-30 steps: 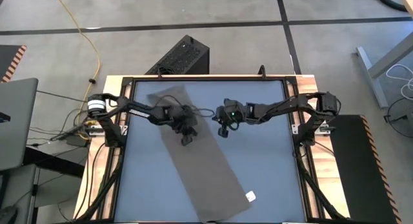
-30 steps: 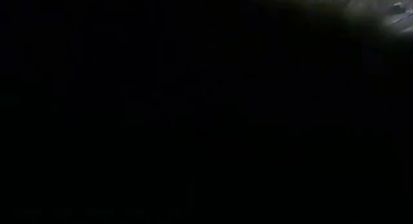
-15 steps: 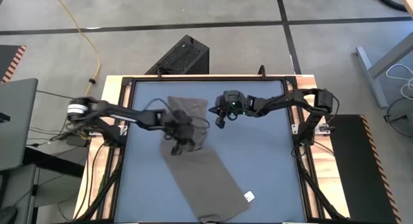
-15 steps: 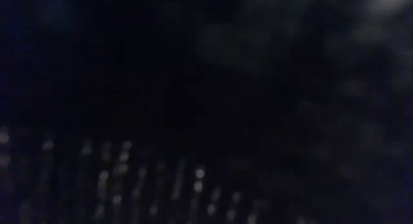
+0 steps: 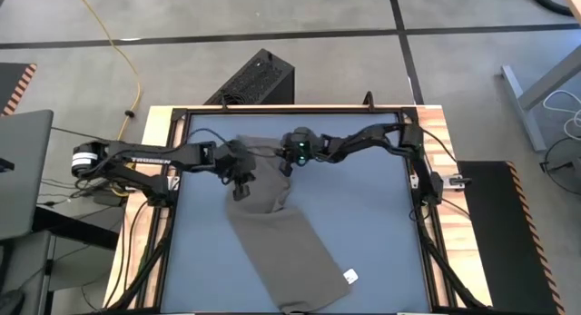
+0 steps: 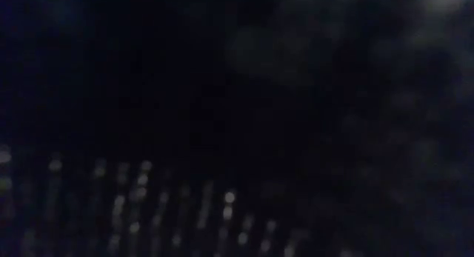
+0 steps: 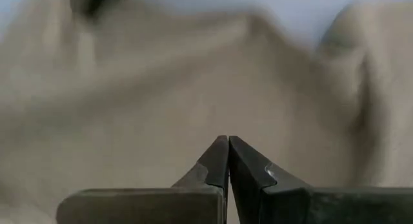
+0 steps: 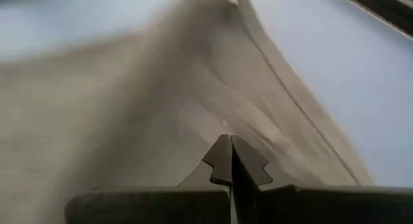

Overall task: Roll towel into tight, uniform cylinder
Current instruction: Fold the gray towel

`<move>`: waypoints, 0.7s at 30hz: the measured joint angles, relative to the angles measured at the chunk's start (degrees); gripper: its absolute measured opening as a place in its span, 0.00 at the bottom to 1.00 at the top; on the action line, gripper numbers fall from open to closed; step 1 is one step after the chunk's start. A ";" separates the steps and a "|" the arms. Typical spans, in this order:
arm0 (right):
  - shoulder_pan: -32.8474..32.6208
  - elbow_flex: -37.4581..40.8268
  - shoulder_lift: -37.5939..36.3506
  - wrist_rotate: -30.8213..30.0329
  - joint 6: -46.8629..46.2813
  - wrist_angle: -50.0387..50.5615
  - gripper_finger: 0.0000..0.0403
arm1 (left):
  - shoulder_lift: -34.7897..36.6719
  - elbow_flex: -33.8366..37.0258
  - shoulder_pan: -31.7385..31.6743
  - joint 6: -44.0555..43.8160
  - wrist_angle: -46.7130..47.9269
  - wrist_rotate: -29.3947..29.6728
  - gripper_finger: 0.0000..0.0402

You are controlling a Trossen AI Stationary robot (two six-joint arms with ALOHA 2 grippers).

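While both pairs of fingers are pinched together on cloth, the towel hangs between them at its far end and trails back over the table; seen from the left wrist, the left gripper has its tips shut with taupe fabric bunched close in front of it and rising in soft folds beyond; from the right wrist, the right gripper is likewise closed, the towel running away from its tips as a narrowing ridge towards the blue-grey tabletop.

From above, the left gripper sits on the towel's left far edge and the right gripper on the edge just beside it, near one another; behind both, the cloth lies slack and skewed, its white tag at the corner farthest from them.

Risk, as I judge it: the two grips stand unevenly along the edge, so a fold begun here would come out slanted and the roll would cone rather than form a cylinder; thin cloth may also slip from a shallow pinch; the low view is dark and shows nothing.
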State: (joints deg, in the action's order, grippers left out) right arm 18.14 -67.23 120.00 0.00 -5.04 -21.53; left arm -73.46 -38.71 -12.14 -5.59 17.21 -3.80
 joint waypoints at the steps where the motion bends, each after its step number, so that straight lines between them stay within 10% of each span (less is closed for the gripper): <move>1: 0.01 -1.11 0.33 -0.63 0.69 3.07 0.04 | -0.68 1.19 0.25 -0.86 -0.34 -0.32 0.00; 21: 3.65 -4.27 -10.23 -17.60 -2.50 58.79 0.04 | -10.22 0.90 -12.37 12.54 -11.69 4.78 0.00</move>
State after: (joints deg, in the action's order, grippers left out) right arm 21.79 -71.50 109.77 -17.60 -7.54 37.25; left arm -83.68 -37.80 -24.50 6.95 5.52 0.98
